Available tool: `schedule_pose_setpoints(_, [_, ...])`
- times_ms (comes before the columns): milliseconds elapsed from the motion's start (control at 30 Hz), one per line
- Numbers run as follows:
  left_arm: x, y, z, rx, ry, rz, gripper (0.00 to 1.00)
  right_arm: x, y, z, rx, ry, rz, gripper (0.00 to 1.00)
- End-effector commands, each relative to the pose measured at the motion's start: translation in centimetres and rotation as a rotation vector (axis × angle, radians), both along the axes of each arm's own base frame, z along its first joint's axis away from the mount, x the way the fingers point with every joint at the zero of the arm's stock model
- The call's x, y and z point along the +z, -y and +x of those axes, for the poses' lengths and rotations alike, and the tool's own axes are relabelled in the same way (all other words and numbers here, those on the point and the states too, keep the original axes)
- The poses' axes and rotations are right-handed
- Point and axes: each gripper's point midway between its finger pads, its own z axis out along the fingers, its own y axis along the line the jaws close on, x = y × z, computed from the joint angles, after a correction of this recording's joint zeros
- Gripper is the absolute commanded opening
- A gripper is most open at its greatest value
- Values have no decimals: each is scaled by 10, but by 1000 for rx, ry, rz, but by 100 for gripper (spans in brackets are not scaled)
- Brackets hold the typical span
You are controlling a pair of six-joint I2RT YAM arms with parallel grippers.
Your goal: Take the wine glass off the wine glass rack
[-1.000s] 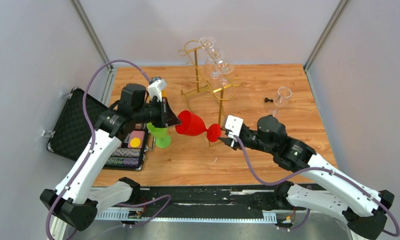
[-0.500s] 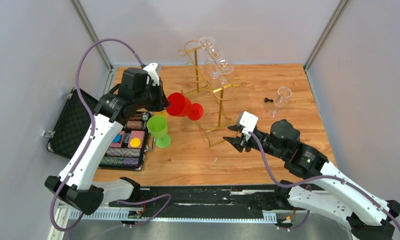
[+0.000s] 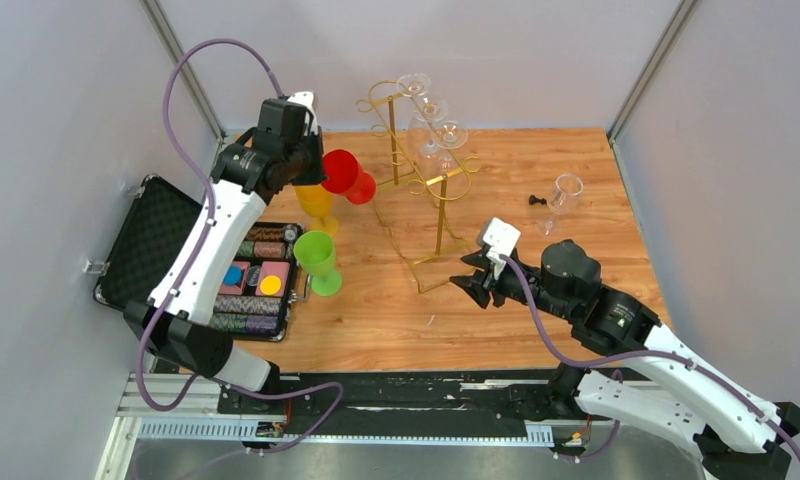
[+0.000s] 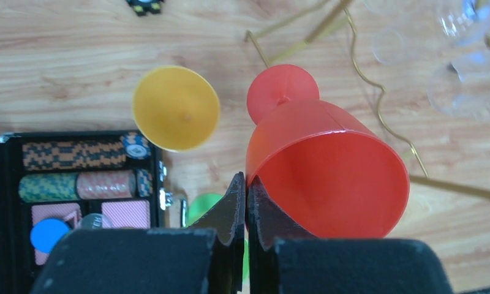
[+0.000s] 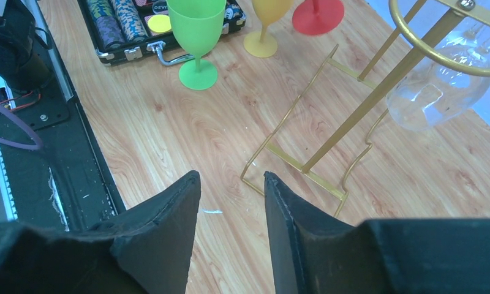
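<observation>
Above tabletop (image 3: 376, 310), left jaws pinch wine glass (image 4: 322, 165) (red).

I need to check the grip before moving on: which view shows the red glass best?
Left wrist: the red glass appears large, its rim pinched in the left gripper. The top view shows it small and tilted; the right wrist view shows only its foot.

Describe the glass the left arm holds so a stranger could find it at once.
Find the gold wire rack at the back of the wooden table and look just left of it. There the left gripper pinches the rim of the red wine glass. Its neighbours are a yellow glass and a green glass; three clear glasses hang on the rack.
</observation>
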Motion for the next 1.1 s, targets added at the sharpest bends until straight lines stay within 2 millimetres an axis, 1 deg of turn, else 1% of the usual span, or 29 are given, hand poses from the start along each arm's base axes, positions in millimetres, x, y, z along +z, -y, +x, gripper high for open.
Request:
schedule_pose_setpoints(0, [22,-24,33,85,81,33,0,20,5,-5,-20,-15,53,45])
schedule_pose_setpoints(33, [26,-31,38,104,91,28,0,20,6,-5,-22,-19,56,45])
schedule_pose_setpoints(67, [20,-33,45,113,79,31,0,20,6,-6,-23,-23,56,45])
schedule_pose_setpoints(100, [24,-40,51,134,89,26,0,20,6,-6,-22,-26,54,45])
schedule_pose_setpoints(133, [20,-44,56,147,82,27,0,20,7,-7,-21,-27,54,45])
schedule_pose_setpoints(167, [24,-51,62,165,95,20,0,20,7,-7,-20,-27,54,45])
schedule_pose_setpoints(200, [21,-54,67,178,88,15,0,20,7,-8,-19,-26,55,45])
schedule_pose_setpoints(233, [26,-62,72,199,104,6,0,20,8,-8,-17,-26,56,45])
schedule_pose_setpoints(267, [22,-65,78,210,96,6,0,21,8,-9,-15,-23,58,45])
schedule_pose_setpoints(300, [27,-73,82,230,106,4,0,21,8,-10,-12,-25,58,45])
schedule_pose_setpoints(333, [21,-79,88,246,92,9,0,21,8,-10,-11,-23,58,45])
schedule_pose_setpoints(367, [25,-82,91,254,99,6,0,21,8,-10,-9,-22,59,45])
schedule_pose_setpoints(400, [18,-89,96,268,80,9,0,21,8,-11,-6,-21,58,45])
schedule_pose_setpoints(433, [19,-92,99,276,83,7,0,21,9,-11,-5,-19,57,46])
schedule_pose_setpoints(467, [12,-99,103,294,64,12,0,20,9,-11,-8,-19,54,46])
schedule_pose_setpoints(500, [12,-104,105,309,63,17,0,20,10,-11,-10,-19,52,47])
schedule_pose_setpoints(567, [0,-116,112,340,28,30,0,21,11,-11,-16,-27,50,48])
schedule_pose_setpoints(700, [-18,-140,114,394,-36,29,0,22,14,-7,-56,-61,40,51])
schedule_pose_setpoints(733, [-21,-142,113,397,-45,27,0,21,14,-7,-61,-72,35,51])
schedule_pose_setpoints(833, [-31,-162,111,438,-79,25,0,19,13,-7,-65,-93,23,51])
schedule_pose_setpoints(1067, [-56,-187,103,490,-159,84,0,18,11,-8,-61,-110,17,53])
